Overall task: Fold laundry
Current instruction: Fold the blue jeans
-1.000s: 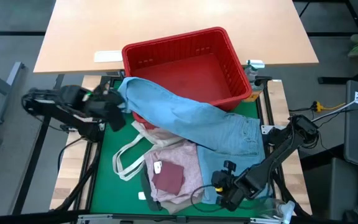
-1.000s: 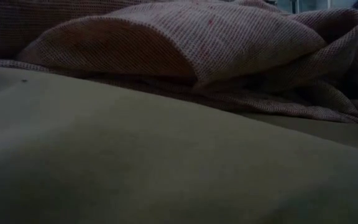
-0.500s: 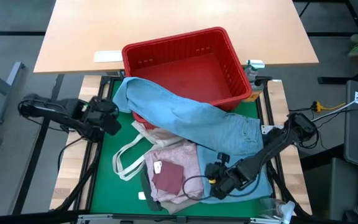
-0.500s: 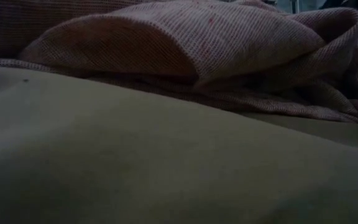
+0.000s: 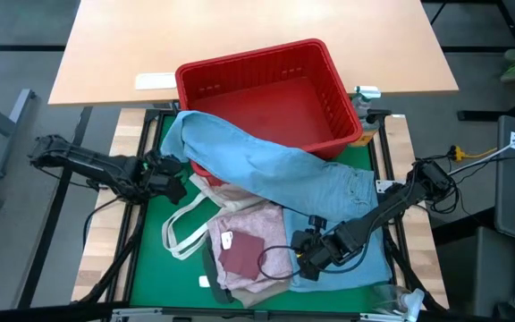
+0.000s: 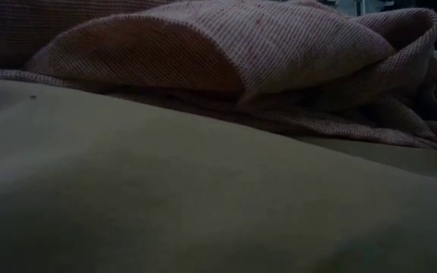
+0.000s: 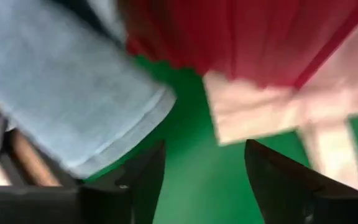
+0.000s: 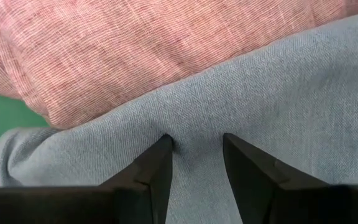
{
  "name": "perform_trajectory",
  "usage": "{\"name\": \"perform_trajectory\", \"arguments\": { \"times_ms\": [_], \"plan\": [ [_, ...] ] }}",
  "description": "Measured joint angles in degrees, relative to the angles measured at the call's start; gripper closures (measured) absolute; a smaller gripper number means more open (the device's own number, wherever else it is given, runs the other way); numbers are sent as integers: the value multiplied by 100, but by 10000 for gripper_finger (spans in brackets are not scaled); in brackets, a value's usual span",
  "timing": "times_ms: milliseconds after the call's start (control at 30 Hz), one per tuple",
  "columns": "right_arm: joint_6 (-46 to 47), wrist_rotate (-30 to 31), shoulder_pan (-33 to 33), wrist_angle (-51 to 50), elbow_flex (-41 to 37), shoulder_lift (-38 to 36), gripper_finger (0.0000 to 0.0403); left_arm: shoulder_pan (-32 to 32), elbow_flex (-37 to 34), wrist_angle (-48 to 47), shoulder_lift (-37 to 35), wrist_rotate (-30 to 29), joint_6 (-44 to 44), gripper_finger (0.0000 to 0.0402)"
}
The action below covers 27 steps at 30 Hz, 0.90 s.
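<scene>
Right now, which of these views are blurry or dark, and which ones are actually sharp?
Left wrist view: streaky motion blur smears the jeans and the red basket. Low view: dim, blocked by out-of-focus cloth up close; only the pink top shows weave. Right wrist view: sharp, evenly lit, denim texture clear at the right gripper. High view: clear, no glare.

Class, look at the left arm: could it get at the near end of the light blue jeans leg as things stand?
Probably yes: the left gripper has its fingers open, and the jeans hem lies just ahead over bare green mat.
</scene>
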Motion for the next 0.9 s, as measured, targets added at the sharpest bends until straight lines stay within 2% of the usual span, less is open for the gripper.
{"name": "perform_trajectory", "arguments": {
  "times_ms": [167, 433, 767, 900],
  "plan": [
    [-8, 19, 4, 8, 0, 0, 260, 1, -216, 828, 341, -668, 359, 159],
    [-10, 31, 7, 8, 0, 0, 260, 0, -413, 1003, 1036, -1791, 334, 155],
    [-14, 139, 11, 8, 0, 0, 260, 13, -799, 1310, 1945, -2379, -785, 155],
    [-14, 139, 11, 8, 0, 0, 260, 104, -906, 1465, 2234, -2441, -949, 155]
  ]
}}
